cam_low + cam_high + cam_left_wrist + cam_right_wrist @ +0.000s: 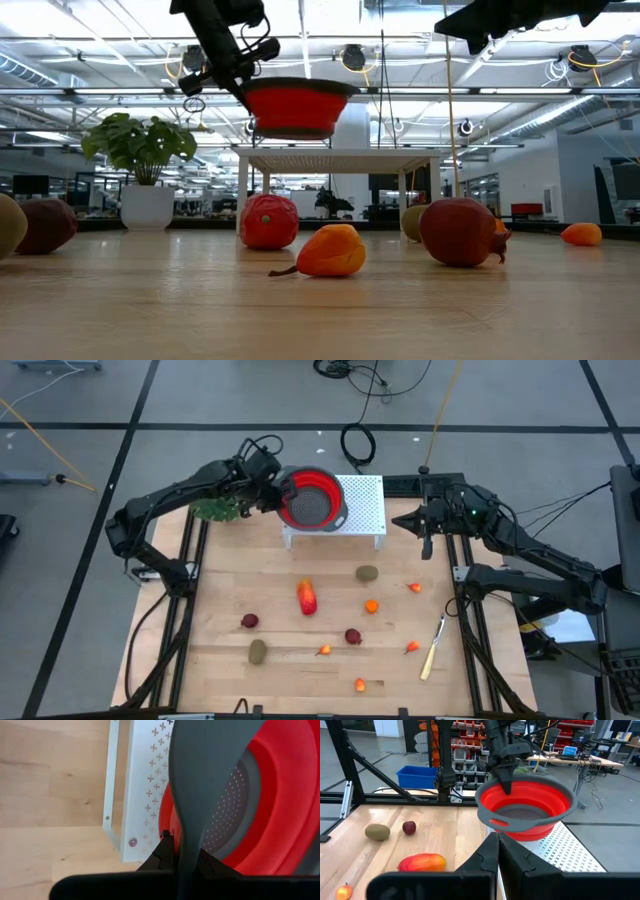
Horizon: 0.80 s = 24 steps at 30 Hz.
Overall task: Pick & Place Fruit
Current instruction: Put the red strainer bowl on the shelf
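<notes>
A red colander [310, 498] with a grey rim hangs over the white perforated stand [365, 500] at the table's far edge, held by my left gripper [275, 495]. The low view shows the colander [295, 105] just above the stand's top. Toy fruits lie on the wooden table nearer the front: a long red-orange piece [307, 598], two olive ovals [367, 573] [258, 651], two dark red rounds [249, 621] [353, 636] and several small orange bits. My right gripper [405, 520] is shut and hovers just right of the stand, touching nothing. My left gripper is shut on the colander's grey rim, pinched between the two fingers [167, 851]. The fingers come from the table's left side, slanting down onto the rim [507, 785]. The colander hangs level and is lifted clear of the stand.
A leafy green plant [215, 510] stands by the left arm at the far left corner. A pale-handled knife [432, 650] lies near the table's right edge. Black frame rails run along both sides. Bare wood shows between the fruits and the stand.
</notes>
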{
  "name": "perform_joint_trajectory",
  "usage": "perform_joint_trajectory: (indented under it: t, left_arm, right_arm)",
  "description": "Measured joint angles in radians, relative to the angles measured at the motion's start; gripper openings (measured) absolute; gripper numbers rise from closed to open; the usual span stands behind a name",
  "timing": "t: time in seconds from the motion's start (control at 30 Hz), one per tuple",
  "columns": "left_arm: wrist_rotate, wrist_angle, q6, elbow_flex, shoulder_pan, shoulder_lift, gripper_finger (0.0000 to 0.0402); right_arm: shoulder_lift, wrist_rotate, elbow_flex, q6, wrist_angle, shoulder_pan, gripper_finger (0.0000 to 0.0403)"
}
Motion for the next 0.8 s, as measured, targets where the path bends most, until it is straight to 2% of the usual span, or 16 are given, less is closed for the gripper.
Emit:
perform_joint_trajectory:
  t: [0.1,0.17,0.3,0.43,0.57,0.8]
  left_arm:
    - [0.000,0.000,0.016,0.000,0.003,0.000,0.0000]
    - [0.017,0.000,0.092,0.000,0.016,0.000,0.0000]
    - [0.135,0.001,0.331,0.000,0.067,0.000,0.0000]
    - [0.247,0.010,0.448,0.000,0.124,0.000,0.0000]
    - [0.288,0.010,0.512,0.000,0.170,0.000,0.0000]
    - [0.282,0.010,0.501,0.000,0.204,0.002,0.0000]
  right_arm:
    - [0.000,0.000,0.000,-0.002,0.000,0.000,0.0000]
    - [0.000,0.000,0.000,-0.003,-0.001,0.000,0.0000]
    - [0.000,0.000,0.000,-0.003,-0.014,0.000,0.0000]
    - [0.000,0.000,0.000,0.003,-0.017,0.000,0.0000]
    - [0.000,0.000,0.000,0.003,-0.017,0.000,0.0000]
    - [0.000,0.001,0.000,0.001,-0.017,0.000,0.0000]
